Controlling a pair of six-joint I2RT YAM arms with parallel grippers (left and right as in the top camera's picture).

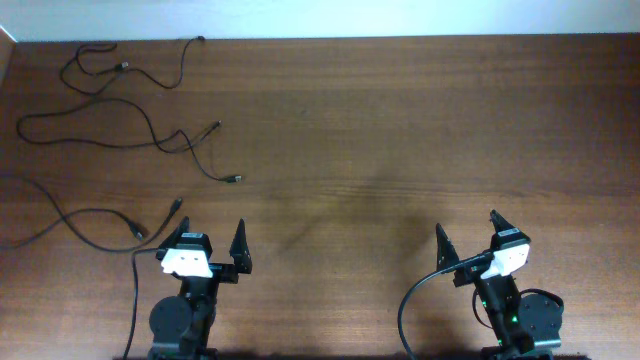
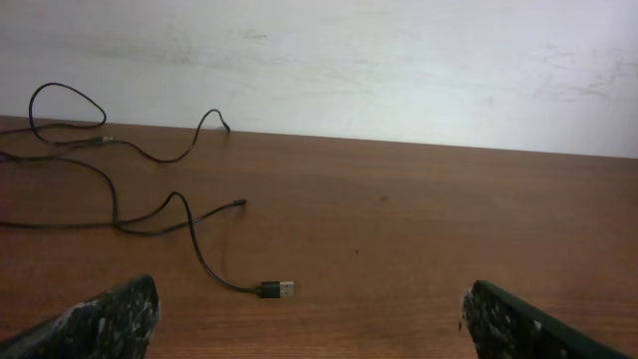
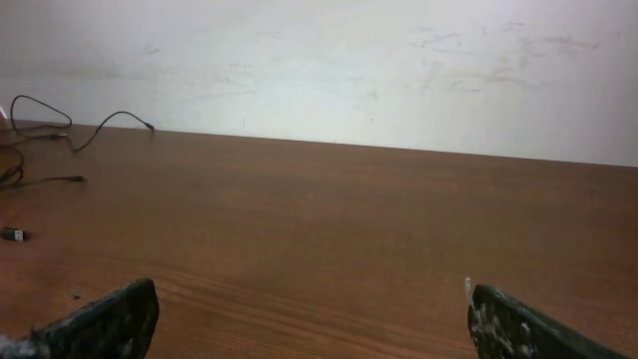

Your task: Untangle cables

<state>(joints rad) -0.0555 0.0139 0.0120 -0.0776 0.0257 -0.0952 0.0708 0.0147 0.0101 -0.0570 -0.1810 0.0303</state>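
Note:
Three thin black cables lie as separate strands on the left of the wooden table. One [image 1: 130, 62] loops at the far left corner. One [image 1: 150, 135] runs across the middle left and ends in a USB plug [image 1: 236, 179], which also shows in the left wrist view [image 2: 279, 289]. One [image 1: 90, 220] lies near the front left, its plug [image 1: 176, 206] just beyond my left gripper. My left gripper [image 1: 210, 243] is open and empty near the front edge. My right gripper [image 1: 468, 236] is open and empty at the front right, far from the cables.
A white wall [image 3: 329, 60] runs along the table's far edge. A thick black arm cable [image 1: 420, 290] curves beside the right arm's base. Another arm cable [image 1: 134, 300] drops beside the left base.

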